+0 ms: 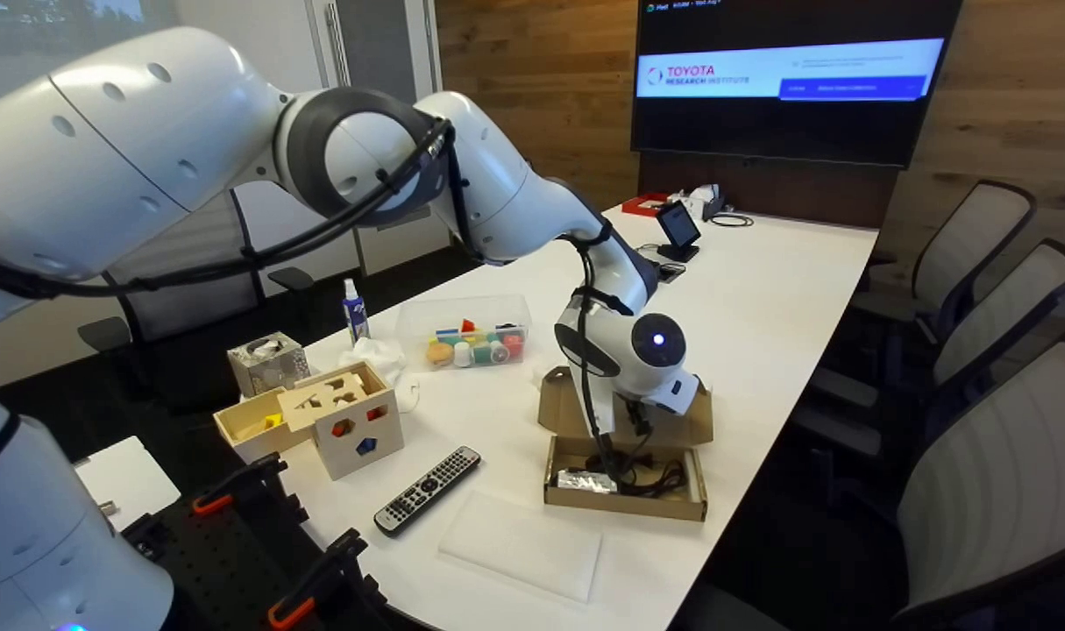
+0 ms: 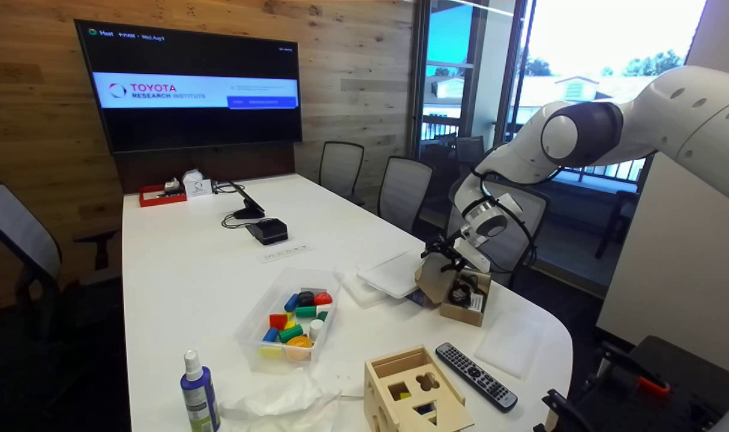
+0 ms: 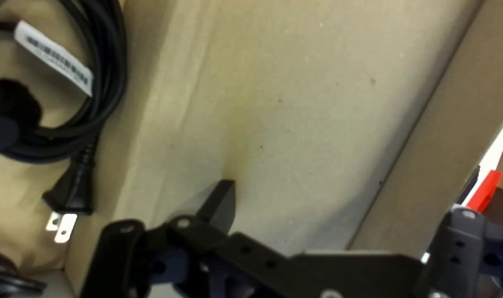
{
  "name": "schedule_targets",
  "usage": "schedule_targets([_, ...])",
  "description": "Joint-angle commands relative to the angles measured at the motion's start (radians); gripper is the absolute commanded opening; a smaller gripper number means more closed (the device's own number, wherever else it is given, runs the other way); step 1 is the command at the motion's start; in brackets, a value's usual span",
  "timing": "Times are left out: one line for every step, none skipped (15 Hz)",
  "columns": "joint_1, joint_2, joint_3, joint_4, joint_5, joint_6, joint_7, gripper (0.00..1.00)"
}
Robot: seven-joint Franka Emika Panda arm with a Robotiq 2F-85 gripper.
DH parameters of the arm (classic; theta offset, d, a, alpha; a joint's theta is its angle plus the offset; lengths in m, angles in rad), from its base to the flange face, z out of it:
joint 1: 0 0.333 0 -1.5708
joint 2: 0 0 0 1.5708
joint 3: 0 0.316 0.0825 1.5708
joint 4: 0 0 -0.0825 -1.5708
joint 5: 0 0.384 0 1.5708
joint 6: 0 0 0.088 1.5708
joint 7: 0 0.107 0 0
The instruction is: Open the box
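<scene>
One shallow cardboard box (image 1: 620, 502) of coiled cable (image 3: 110, 74), speckled lid (image 3: 301, 120) open, empty jaws wide.

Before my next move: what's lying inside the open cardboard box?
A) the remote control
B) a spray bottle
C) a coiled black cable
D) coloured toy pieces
C: the wrist view shows a coiled black cable and a two-pronged plug, and both exterior views show dark cable loops inside the cardboard box.
</scene>
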Motion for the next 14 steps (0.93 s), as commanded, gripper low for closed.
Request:
schedule_targets([0.015,0.072,0.004,0.082,-0.078,0.008,0.068,1.0])
schedule_targets([0.016,0.083,0.004,0.095,-0.104,0.007,0.087,1.0])
schedule_targets([0.018,0.095,0.004,0.107,-0.138,0.0,0.115,1.0])
schedule_targets([0.021,0.105,0.004,0.119,-0.175,-0.003,0.145,1.0])
schedule_targets([0.022,0.118,0.008,0.132,-0.209,-0.004,0.17,1.0])
schedule_targets([0.022,0.13,0.015,0.146,-0.242,-0.004,0.193,1.0])
schedule_targets([0.022,0.141,0.021,0.157,-0.279,-0.006,0.218,1.0])
schedule_targets([0.02,0.152,0.026,0.169,-0.315,-0.009,0.244,1.0])
schedule_targets([0.016,0.161,0.034,0.18,-0.35,-0.008,0.266,1.0])
schedule_targets([0.013,0.166,0.041,0.188,-0.385,-0.007,0.289,1.0])
schedule_targets([0.007,0.171,0.049,0.196,-0.42,-0.007,0.312,1.0])
schedule_targets([0.002,0.175,0.059,0.2,-0.453,-0.006,0.333,1.0])
schedule_targets([-0.003,0.181,0.07,0.205,-0.487,-0.005,0.352,1.0])
schedule_targets([-0.009,0.189,0.081,0.212,-0.517,-0.005,0.369,1.0])
